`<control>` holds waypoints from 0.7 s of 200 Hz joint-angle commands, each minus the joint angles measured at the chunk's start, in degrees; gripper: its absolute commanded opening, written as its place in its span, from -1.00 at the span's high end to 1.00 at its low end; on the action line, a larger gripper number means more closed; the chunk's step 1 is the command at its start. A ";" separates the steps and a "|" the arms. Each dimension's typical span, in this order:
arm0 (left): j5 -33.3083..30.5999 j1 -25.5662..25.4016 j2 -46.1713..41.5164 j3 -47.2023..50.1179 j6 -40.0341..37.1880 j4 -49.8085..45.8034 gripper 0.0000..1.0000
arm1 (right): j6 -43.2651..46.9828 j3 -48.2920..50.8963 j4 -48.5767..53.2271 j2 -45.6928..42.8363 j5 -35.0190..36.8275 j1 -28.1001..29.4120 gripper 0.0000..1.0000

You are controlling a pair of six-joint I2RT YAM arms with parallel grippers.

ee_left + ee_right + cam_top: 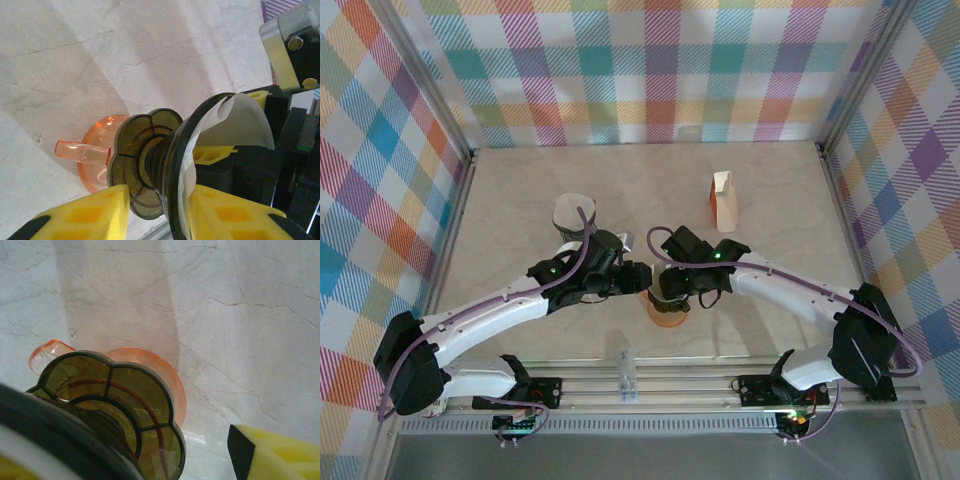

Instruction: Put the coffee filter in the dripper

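A smoky dark dripper (137, 150) sits on an orange cup (92, 167) near the table's front middle (667, 312). The white coffee filter (240, 122) lies inside the dripper, with one edge standing above the rim. My left gripper (160, 207) straddles the rim. One of its yellow fingers rests against the filter inside; the other stands a little off the outer wall. My right gripper (125, 462) is open around the dripper (125, 390) from the other side. Its visible fingertip (250, 450) is clear of the cup (167, 372). Both grippers meet above the cup (650, 282).
A white round container (574, 212) stands behind the left arm. An orange and white carton (723, 198) stands at the back right. A small clear item (628, 374) lies on the front rail. Plaid walls close in three sides of the marble table (790, 200).
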State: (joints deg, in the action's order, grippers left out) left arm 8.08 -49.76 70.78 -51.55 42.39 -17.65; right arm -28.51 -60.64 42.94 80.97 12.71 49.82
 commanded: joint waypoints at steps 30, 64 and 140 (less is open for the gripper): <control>0.84 -0.66 1.40 -0.91 -0.67 -0.64 0.33 | -0.58 -1.77 0.75 -1.96 0.12 -0.28 -0.47; 0.55 -0.65 1.36 -1.00 -0.82 -0.85 0.34 | -0.02 -3.55 2.24 -4.69 1.58 -0.50 -0.50; 0.73 -0.63 1.53 -1.18 -0.65 -0.62 0.33 | 0.47 -1.12 1.33 -2.82 0.46 -1.80 -0.50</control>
State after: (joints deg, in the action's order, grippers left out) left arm 8.10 -49.76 72.05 -51.55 42.39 -17.78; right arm -28.25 -63.11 44.40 76.71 13.41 48.69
